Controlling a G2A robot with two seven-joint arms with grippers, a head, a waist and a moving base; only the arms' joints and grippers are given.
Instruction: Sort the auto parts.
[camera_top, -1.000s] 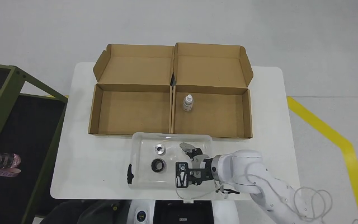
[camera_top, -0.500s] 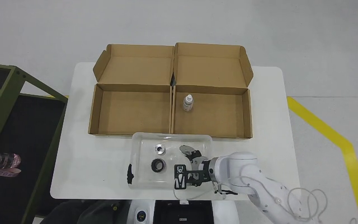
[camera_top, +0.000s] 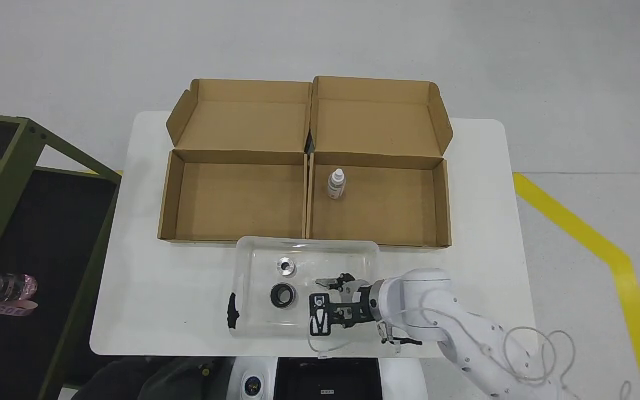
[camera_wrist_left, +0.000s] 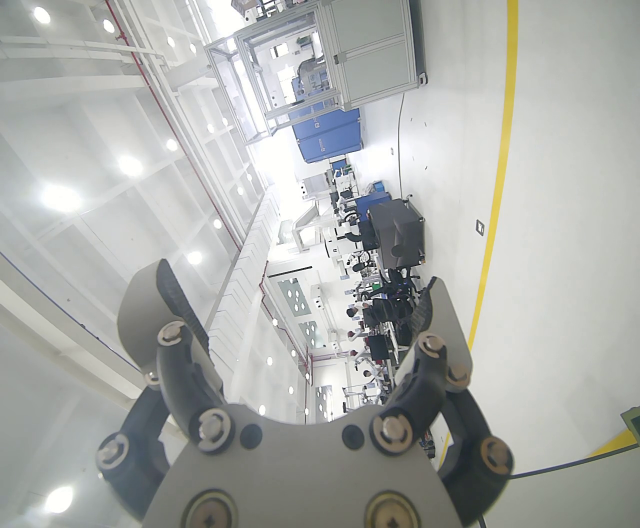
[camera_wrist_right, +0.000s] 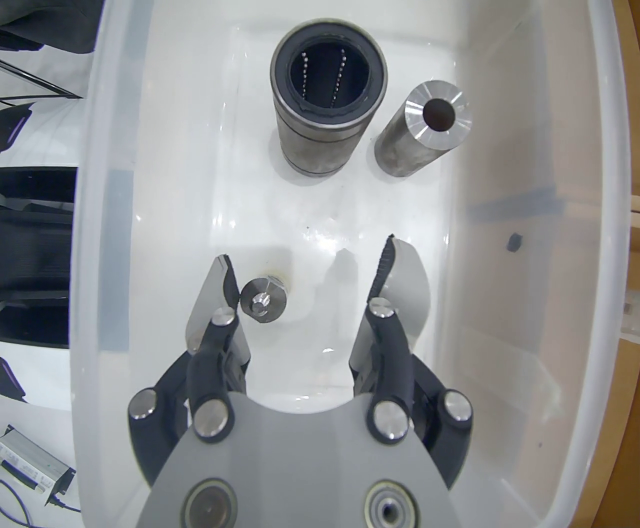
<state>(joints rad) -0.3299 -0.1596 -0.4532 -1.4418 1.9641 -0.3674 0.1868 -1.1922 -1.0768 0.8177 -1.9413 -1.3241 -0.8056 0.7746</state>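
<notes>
1. A clear plastic bin (camera_top: 246, 250) with rounded corners sits at the near edge of the white tabletop (camera_top: 480, 200), about midway along it. Three metal parts stand upright on its glossy floor.
2. The largest is a dull grey steel bearing cylinder (camera_wrist_right: 320, 145). It has a black end ring, thin grooves around its wall and rows of tiny balls inside its bore. Just beside it, not touching, stands a narrower steel sleeve (camera_wrist_right: 425, 140) with a bright machined top face and a dark centre hole. Both are toward the bin's left end.
3. A small silver stud (camera_wrist_right: 263, 300) with a chamfered top stands nearer the bin's middle, well apart from the other two.
4. The right gripper (camera_wrist_right: 305, 272) hangs inside the bin with its fingers spread wide. The stud stands between them, hard against one ribbed black pad (camera_wrist_right: 229, 282) and clear of the other. Nothing is grasped.
5. Two open brown cardboard boxes lie side by side across the far half of the tabletop, their lids folded back toward the far edge. The right cardboard box (camera_top: 425, 205) holds a small white bottle (camera_top: 338, 182), close to the wall it shares with the left cardboard box (camera_top: 235, 200).
6. The left gripper (camera_wrist_left: 295, 295) faces the hall rather than the table. Its metal fingers with ribbed black pads are spread apart and hold nothing.
</notes>
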